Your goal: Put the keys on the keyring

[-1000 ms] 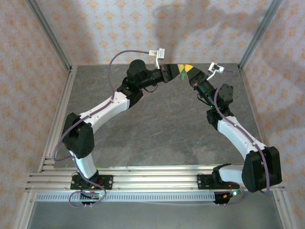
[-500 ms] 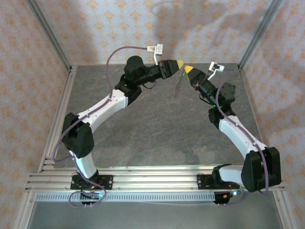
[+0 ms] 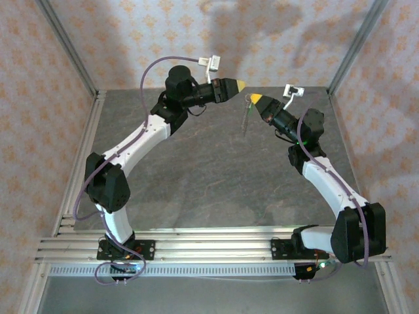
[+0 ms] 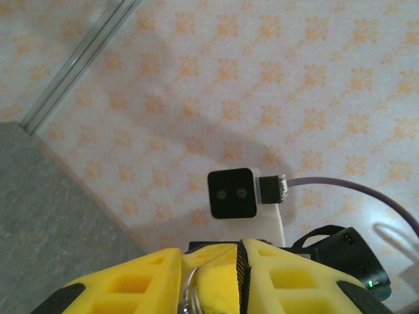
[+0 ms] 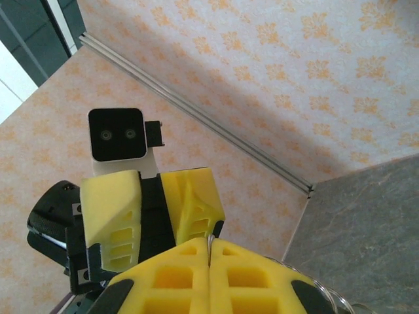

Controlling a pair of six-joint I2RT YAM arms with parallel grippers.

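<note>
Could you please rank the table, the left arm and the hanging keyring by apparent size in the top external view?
Largest to smallest:
1. table
2. left arm
3. keyring, a thin strap hanging from the right hand

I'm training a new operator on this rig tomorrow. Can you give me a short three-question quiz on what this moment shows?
1. True or false: the jaws of the right tool stand wide apart.
2. Which tool does the keyring hang from? A) the left tool B) the right tool C) both tools at once
3. Fill in: seen from the right wrist, the left tool's jaws are ____.

Key:
1. False. The right tool's yellow jaws are pressed together.
2. B. The strap dangles below the right tool's tip, and the left tool is clear of it.
3. Open. There is a dark gap between them.
</note>
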